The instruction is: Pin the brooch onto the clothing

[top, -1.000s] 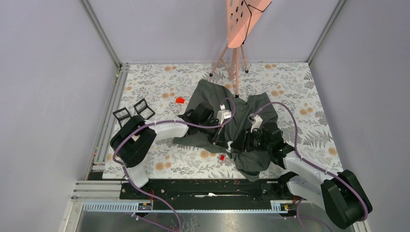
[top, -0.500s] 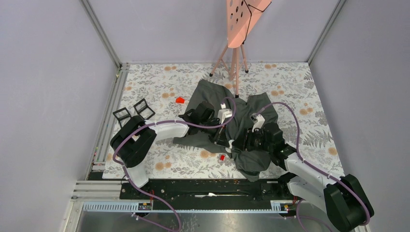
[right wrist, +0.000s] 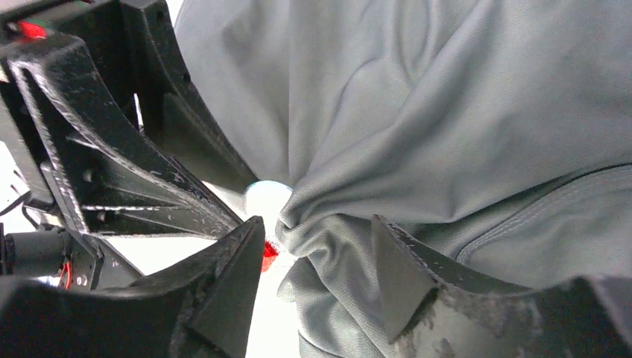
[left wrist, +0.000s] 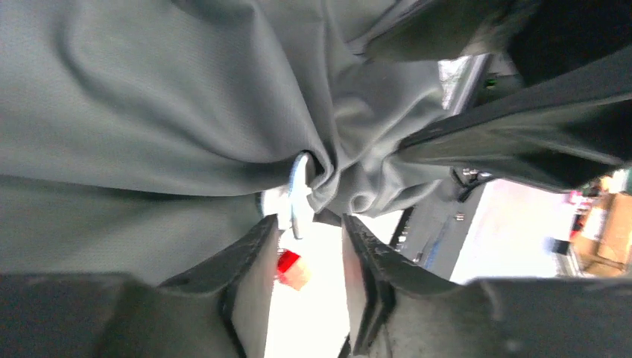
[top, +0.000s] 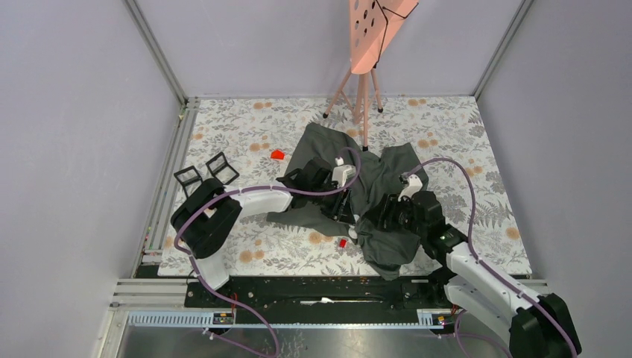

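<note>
The left gripper (left wrist: pixel 309 221) is standing with its two black fingers apart over the middle of the dark grey soft-fabric T-shirt (top: pixel 387 168), and the lower edge of a small round silvery-white brooch (left wrist: pixel 298 194) is sitting in the gap between the tips without being clamped. The brooch is showing edge-on and nestling in a tight gather of the T-shirt's fabric, with creases running out from it. The right gripper (right wrist: pixel 317 224) is also holding its fingers apart, just to the right of the left one on the same gather. A bunch of the T-shirt is lying between its fingers, though whether the pads are pressing the fabric cannot be told. From above, the T-shirt is lying crumpled on the floral-patterned tablecloth (top: pixel 477 134), both arms reaching onto its middle. A small red piece (top: pixel 342 242) is lying just off the T-shirt's near edge, another red piece (top: pixel 277 154) beside its far left edge. Two black square frames (top: pixel 205 171) are sitting well to the T-shirt's left, and a pink tripod stand (top: pixel 363 82) is standing just behind it.
</note>
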Action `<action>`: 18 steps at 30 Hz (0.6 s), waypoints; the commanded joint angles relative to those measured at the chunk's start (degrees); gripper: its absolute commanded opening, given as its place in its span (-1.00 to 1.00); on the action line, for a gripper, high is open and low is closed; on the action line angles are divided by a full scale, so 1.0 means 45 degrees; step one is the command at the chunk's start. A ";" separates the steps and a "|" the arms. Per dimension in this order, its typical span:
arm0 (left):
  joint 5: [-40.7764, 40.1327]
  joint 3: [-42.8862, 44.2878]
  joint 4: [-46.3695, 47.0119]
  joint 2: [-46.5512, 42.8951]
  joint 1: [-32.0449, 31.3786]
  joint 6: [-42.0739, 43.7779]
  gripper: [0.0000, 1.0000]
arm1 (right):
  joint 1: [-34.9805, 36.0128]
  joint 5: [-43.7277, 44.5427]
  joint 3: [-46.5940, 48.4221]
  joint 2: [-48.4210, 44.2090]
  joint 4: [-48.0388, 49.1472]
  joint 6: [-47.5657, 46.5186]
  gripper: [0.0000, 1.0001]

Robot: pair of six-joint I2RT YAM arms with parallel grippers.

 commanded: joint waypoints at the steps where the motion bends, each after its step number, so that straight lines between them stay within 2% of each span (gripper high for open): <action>1: -0.1911 0.0710 -0.0447 -0.0713 0.0035 -0.0175 0.06 | -0.0064 0.1529 0.1538 -0.0909 -0.2098 0.0233 0.30; 4: -0.3855 0.0688 -0.1426 -0.1693 0.0036 -0.0201 0.59 | -0.0064 0.1995 0.2395 -0.1583 -0.3773 0.0052 0.50; 6: -0.4897 0.0395 -0.1768 -0.2537 0.0140 -0.0363 0.85 | -0.0081 0.2425 0.3037 -0.1961 -0.4871 -0.0093 0.60; 8: -0.5466 -0.0254 -0.1761 -0.3556 0.0318 -0.0627 0.96 | -0.0084 0.2752 0.3588 -0.2185 -0.5776 -0.0164 0.71; 14: -0.6136 -0.3129 -0.1256 -0.6700 0.1335 -0.1977 0.97 | -0.0282 0.4801 0.5192 -0.1842 -0.8591 0.0034 0.91; 18: -0.5920 -0.4934 -0.1059 -0.8352 0.2402 -0.2853 0.97 | -0.1119 0.5366 0.5674 -0.1467 -0.9426 0.0405 0.98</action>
